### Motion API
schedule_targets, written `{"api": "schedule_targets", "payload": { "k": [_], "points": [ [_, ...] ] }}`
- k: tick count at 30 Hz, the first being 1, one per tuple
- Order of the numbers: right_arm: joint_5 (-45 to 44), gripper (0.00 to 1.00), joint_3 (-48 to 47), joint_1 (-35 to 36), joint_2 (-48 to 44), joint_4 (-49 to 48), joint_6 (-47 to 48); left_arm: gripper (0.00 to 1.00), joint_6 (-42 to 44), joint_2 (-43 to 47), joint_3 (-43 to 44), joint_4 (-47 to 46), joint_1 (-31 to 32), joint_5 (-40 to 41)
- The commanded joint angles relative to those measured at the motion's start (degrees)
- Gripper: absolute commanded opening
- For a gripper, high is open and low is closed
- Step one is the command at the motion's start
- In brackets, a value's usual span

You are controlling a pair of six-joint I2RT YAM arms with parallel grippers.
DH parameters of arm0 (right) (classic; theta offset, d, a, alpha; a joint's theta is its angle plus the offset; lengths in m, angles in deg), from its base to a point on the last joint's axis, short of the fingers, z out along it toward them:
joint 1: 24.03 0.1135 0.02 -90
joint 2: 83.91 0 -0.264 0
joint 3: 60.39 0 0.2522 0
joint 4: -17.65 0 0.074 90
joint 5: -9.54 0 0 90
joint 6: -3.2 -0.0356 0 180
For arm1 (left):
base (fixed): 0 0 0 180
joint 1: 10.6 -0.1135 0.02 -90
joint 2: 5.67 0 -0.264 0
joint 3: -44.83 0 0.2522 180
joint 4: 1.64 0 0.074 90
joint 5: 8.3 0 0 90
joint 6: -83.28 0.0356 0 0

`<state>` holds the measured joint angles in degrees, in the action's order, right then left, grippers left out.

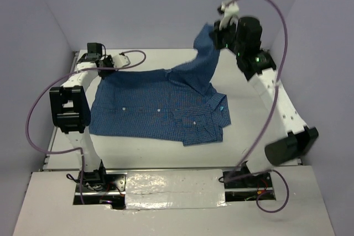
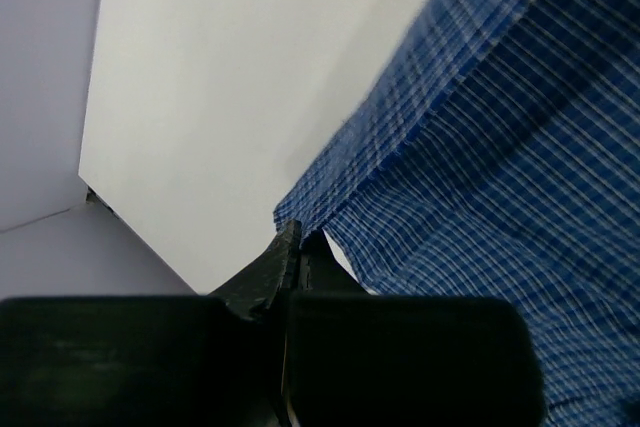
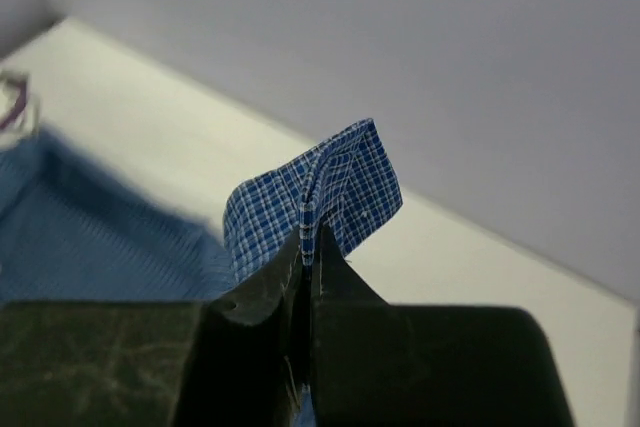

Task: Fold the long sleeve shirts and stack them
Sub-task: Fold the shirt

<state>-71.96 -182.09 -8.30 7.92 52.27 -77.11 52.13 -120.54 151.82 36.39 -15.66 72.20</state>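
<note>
Shirt (image 1: 155,109) lies spread on the white table (image 1: 166,150), buttons up, collar end to the right. Up high at the far right, the right gripper (image 1: 219,30) has its jaws pinched tight on a sleeve (image 1: 202,62), and that sleeve rises off the table in a steep drape. Down low, the left gripper (image 1: 112,63) sits at the shirt's far left corner, jaws pressed together. Cloth is caught there.

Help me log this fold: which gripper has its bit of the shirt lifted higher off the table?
The right gripper: shut on a sleeve end of the blue checked shirt, raised high. The left gripper pinches a corner a little above the table.
</note>
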Motion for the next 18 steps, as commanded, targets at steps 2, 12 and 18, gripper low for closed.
{"api": "schedule_targets", "payload": {
  "k": [2,12,18],
  "points": [
    [-0.05,0.0,25.35,2.91,-18.5,-6.96,0.33,0.0,11.0,7.46,-7.96,2.0,0.05,-1.31],
    [2.76,0.0,39.28,6.32,-34.78,2.16,-5.47,0.0,28.85,13.7,-15.96,9.29,0.05,0.97],
    [6.18,0.0,48.43,10.64,-36.98,1.55,-11.7,0.0,30.72,14.06,-18.7,10.71,0.05,2.81]
  ]
}}
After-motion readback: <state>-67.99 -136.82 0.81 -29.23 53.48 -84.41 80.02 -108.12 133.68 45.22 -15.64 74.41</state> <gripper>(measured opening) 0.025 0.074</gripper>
